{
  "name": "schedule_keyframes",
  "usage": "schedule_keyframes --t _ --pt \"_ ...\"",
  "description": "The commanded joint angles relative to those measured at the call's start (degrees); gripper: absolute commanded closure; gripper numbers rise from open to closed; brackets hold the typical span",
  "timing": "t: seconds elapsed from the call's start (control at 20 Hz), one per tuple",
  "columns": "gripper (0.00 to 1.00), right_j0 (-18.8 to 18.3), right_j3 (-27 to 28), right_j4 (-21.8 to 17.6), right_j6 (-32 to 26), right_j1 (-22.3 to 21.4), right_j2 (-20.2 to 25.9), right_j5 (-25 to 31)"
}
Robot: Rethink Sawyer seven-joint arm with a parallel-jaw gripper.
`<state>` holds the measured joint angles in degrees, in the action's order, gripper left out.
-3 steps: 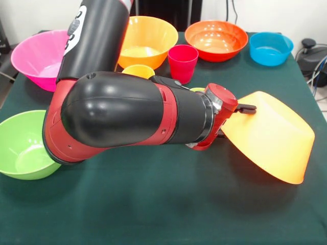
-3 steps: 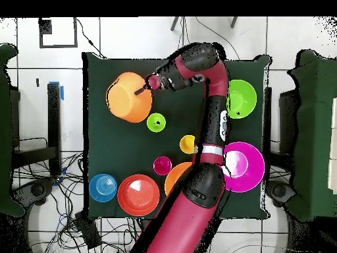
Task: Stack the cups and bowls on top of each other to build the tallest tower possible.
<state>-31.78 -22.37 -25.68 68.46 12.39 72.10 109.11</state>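
The arm is bent sharply, its forearm lying almost flat over the green-clothed table (image 1: 153,204), and the gripper (image 1: 244,108) has a large orange bowl (image 1: 273,138) by the rim. One dark finger (image 1: 247,107) shows against the outside of the rim; the other is hidden, so I take it the fingers are pinching the wall between them. The bowl is tipped steeply, mouth turned away and down, lower rim at or near the cloth. From overhead it sits toward one corner of the table, beside the small lime green cup (image 2: 156,122).

To my eye this is the flip that makes a base: a wide bowl upside down is the sound bottom for a tall tower. The thing to do well is finish the roll slowly, let the rim settle flat before letting go, and keep the grip light, since the smooth plastic could skid or spring away.

Everything else stands single: the pink bowl (image 1: 38,58) at an edge, the lime green bowl (image 1: 20,145) toward another corner, the second orange bowl (image 1: 148,38), the red-orange bowl (image 1: 216,40) and the blue bowl (image 1: 271,48) along the other side, with the crimson cup (image 1: 182,62) and yellow cup (image 1: 138,71) between. Nothing is stacked yet.
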Motion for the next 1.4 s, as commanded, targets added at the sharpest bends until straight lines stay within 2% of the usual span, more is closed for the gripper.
schedule_keyframes --t 0.05,0.65,1.05,1.4 --pt "0.00 0.84 1.82 -8.86 -19.50 2.81 -3.22 -2.50" --pt "0.00 0.81 2.37 -10.70 -22.40 2.79 -3.44 -3.41" --pt "0.00 0.90 2.32 -12.73 -24.33 2.20 -4.59 -6.97" --pt "0.00 0.81 3.50 -13.86 -25.21 3.11 -3.49 -5.83"
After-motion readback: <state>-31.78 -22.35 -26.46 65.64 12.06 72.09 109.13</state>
